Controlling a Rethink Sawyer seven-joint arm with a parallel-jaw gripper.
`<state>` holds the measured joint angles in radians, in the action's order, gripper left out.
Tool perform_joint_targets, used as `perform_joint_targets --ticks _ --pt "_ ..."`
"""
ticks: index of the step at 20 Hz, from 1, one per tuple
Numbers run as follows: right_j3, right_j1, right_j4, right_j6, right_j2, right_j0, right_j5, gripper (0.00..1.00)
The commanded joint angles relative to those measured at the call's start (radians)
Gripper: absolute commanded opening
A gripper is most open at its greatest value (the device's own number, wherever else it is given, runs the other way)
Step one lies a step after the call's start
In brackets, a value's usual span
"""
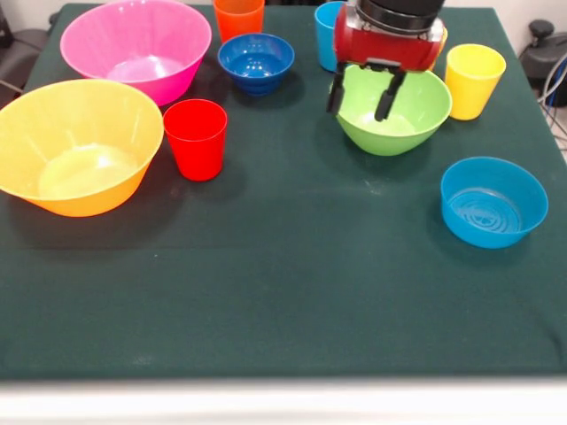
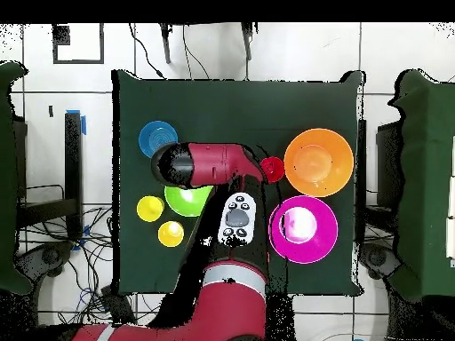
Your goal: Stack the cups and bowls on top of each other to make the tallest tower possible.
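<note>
My gripper (image 1: 361, 96) is open and empty over the green bowl (image 1: 403, 119). One finger (image 1: 337, 93) hangs at the bowl's left rim, the other over its inside; I cannot tell if they touch it. A light blue cup (image 1: 326, 35) and a sliver of a yellow cup (image 1: 441, 37) stand behind the gripper. A second yellow cup (image 1: 474, 80) stands right of the bowl. Red cup (image 1: 197, 137), orange cup (image 1: 239, 18), dark blue bowl (image 1: 256, 62), pink bowl (image 1: 133, 44), yellow-orange bowl (image 1: 75, 146) and light blue bowl (image 1: 493, 201) stand singly. No tower shows.
The dark green tablecloth (image 1: 283, 292) covers the table. In the overhead view the arm (image 2: 218, 164) lies across the table's middle and hides the dark blue bowl, orange cup and light blue cup. Cables and floor tiles surround the table.
</note>
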<state>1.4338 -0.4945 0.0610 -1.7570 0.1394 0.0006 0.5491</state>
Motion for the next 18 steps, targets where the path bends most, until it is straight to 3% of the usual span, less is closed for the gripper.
perform_joint_targets --ticks 1,10,14,18 --pt "0.126 -0.014 0.117 0.106 -0.100 -0.062 0.020 1.00" --pt "0.279 -0.030 0.123 0.165 -0.293 -0.210 -0.009 1.00" --pt "0.320 -0.024 0.156 0.178 -0.330 -0.255 -0.006 1.00" --pt "0.359 0.004 0.201 0.142 -0.353 -0.288 -0.080 1.00"
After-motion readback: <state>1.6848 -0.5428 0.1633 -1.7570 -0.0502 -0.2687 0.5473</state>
